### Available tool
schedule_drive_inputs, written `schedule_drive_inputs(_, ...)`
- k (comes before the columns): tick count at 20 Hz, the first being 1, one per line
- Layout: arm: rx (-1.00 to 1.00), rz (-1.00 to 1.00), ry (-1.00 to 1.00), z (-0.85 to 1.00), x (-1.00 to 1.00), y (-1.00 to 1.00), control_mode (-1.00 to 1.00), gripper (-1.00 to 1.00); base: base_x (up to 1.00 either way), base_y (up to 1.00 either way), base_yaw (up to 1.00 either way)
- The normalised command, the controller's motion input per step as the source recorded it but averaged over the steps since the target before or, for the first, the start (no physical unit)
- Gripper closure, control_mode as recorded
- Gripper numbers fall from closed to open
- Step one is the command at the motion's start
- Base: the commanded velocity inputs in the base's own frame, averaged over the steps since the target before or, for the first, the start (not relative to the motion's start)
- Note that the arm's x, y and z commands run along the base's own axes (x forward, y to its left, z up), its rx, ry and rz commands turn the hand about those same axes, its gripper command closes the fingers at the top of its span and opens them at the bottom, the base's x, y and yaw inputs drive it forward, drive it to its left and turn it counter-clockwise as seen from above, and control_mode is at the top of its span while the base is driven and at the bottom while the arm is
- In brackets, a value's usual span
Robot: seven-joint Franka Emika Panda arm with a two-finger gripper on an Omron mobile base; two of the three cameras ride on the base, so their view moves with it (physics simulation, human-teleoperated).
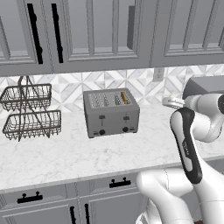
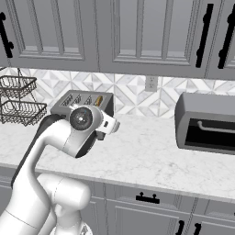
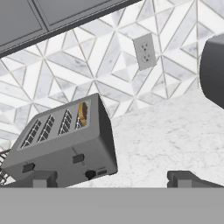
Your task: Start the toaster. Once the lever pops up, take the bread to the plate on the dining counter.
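The two-tier wire basket [image 1: 27,113] stands at the left, cut off at the frame edge. The toaster [image 1: 111,112] sits on the marble counter [image 1: 87,153] against the tiled wall, left lever up, right lever partway down. The bread [image 1: 124,97] stands in the rightmost slot, mostly hidden. No writing is legible. The arm is bent, elbow raised, with the gripper [image 3: 113,178] level, aimed at the toaster, jaws wide apart and empty. The oven [image 2: 206,122] is cut off at the right.

Bare marble counter [image 1: 87,153] in front of toaster [image 1: 111,112]; open gap between toaster and oven [image 2: 209,121]. Wire baskets [image 1: 28,111] left, upper cabinets [image 1: 87,30] limit overhead room.
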Motion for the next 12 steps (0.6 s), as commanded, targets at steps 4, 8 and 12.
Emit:
schedule_drive_inputs(4, 0.0, 0.0, 0.0, 0.0, 0.0, 0.0, -1.0, -1.0, 0.0, 0.0, 0.0)
schedule_drive_inputs(8, 0.0, 0.0, 0.0, 0.0, 0.0, 0.0, -1.0, -1.0, 0.0, 0.0, 0.0)
schedule_drive_inputs(12, 0.0, 0.0, 0.0, 0.0, 0.0, 0.0, -1.0, -1.0, 0.0, 0.0, 0.0)
